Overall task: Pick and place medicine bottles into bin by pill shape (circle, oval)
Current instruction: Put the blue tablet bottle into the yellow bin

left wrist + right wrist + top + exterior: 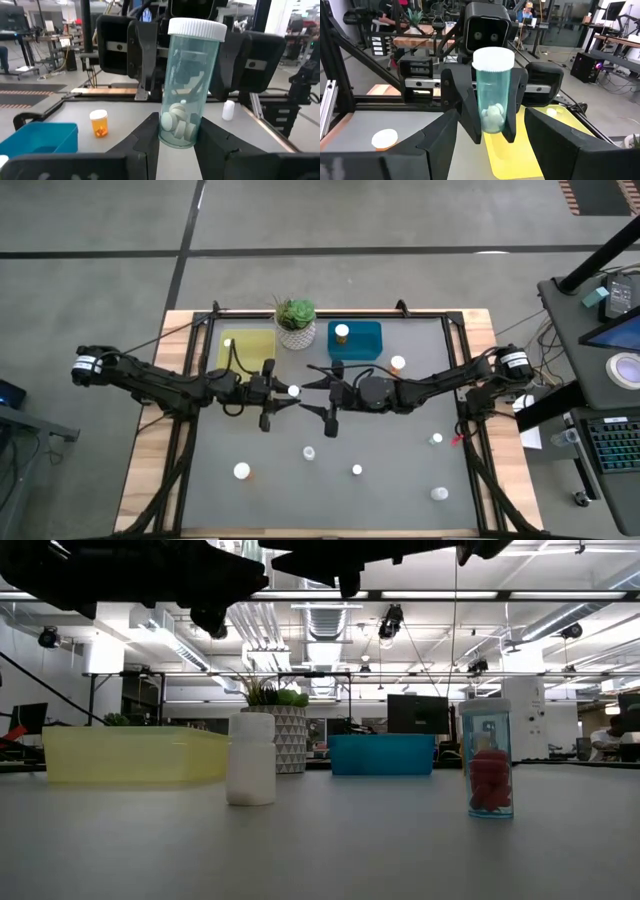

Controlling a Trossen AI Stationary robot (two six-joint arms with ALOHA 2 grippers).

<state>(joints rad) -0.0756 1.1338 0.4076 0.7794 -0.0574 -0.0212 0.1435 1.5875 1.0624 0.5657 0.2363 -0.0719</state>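
Clear bottle [190, 85] of white pills pinched in left tool [177, 137], base visible; right tool [490, 145] agape, empty.

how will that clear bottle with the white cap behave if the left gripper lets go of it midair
The clear bottle is shut in the left gripper near its base, upright. It holds only a few white pills, so it is probably light. Its walls look like smooth, stiff plastic, so it may slip. Released, the cylinder would likely drop and roll.

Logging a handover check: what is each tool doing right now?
Left tool: shut on the bottle, upright, white pills inside.
Right tool: open, facing the bottle, not touching it.
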